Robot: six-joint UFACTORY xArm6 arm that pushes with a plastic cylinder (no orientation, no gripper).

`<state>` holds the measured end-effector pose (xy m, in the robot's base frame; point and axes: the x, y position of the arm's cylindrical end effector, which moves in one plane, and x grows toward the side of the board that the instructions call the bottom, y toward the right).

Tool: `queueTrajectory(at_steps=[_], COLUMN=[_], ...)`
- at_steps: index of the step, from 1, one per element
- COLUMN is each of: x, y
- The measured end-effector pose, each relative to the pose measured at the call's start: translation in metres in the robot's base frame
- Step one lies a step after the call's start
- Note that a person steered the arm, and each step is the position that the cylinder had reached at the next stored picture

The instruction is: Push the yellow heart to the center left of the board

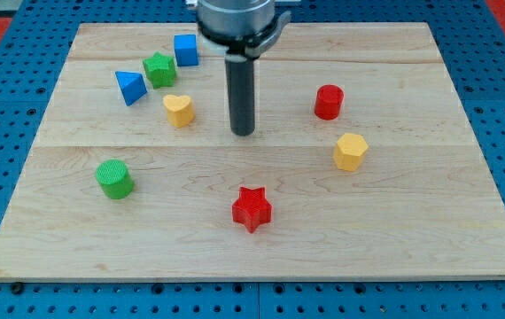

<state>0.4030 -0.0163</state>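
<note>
Bare board lies left of the yellow heart (179,110); blue triangle (130,87) crowds its upper left.

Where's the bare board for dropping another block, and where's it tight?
Free: the view's top right above the red cylinder; the bottom strip below the red star. Crowded: top left, where blue cube, green star, blue triangle and yellow heart cluster, my tip just right.

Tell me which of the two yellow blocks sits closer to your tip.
The yellow heart, just to the view's left of my tip. The other, the yellow hexagon, lies farther off on the view's right, below the red cylinder.
</note>
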Motion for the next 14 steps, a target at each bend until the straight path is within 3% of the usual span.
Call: queueTrajectory(at_steps=[2, 3, 4, 7, 8, 11, 13, 14], x=[-0.038, -0.039, -0.01, -0.019, -0.052, -0.057, -0.12, -0.132], y=[-0.078, -0.089, -0.109, -0.19, -0.18, -0.1, -0.088, -0.094])
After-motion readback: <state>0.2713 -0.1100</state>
